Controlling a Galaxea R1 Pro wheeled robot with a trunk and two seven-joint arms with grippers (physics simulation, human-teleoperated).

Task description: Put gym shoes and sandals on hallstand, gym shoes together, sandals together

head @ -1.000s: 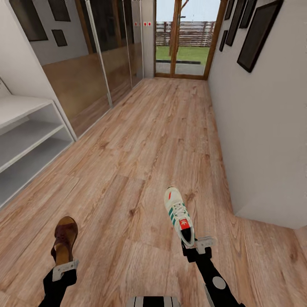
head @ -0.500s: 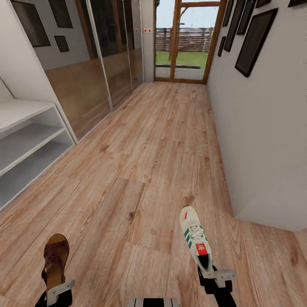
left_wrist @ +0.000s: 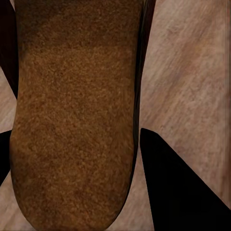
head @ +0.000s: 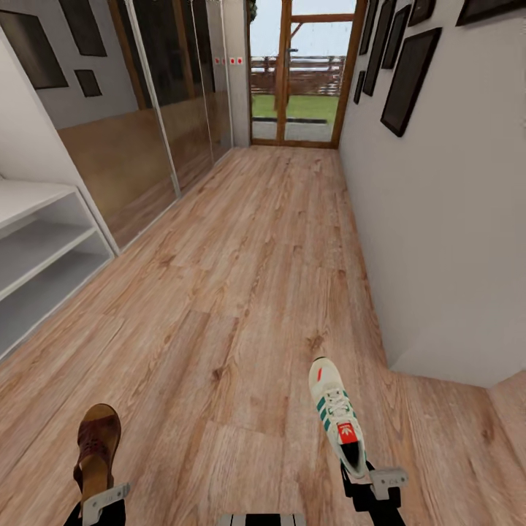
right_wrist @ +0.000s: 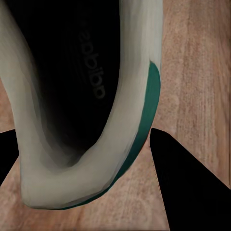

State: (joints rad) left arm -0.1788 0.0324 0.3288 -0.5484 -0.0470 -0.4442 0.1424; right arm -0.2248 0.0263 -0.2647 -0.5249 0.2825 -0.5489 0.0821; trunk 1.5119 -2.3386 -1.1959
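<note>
My left gripper [head: 98,502], at the bottom left of the head view, is shut on the heel of a dark brown sandal [head: 97,446] whose toe points away from me. The left wrist view looks onto its tan footbed [left_wrist: 72,120], with a dark finger [left_wrist: 183,192] beside it. My right gripper [head: 367,478] is shut on the heel of a cream-white gym shoe [head: 334,413] with green stripes and a red tongue label. The right wrist view shows the shoe's heel collar [right_wrist: 82,185] beside a finger [right_wrist: 192,187]. The pale-grey hallstand [head: 44,241] stands at the left, its end and two open shelves visible.
Brown plank corridor floor [head: 248,277] runs ahead to a glass door [head: 296,80]. Mirrored sliding panels [head: 157,109] line the left wall. A white wall with dark picture frames [head: 409,73] runs along the right, with a jutting corner [head: 398,361] near the gym shoe.
Both grippers and their shoes have dropped toward the bottom of the head view. The whole picture has shifted, with the hallstand sliding left, so the camera moved.
</note>
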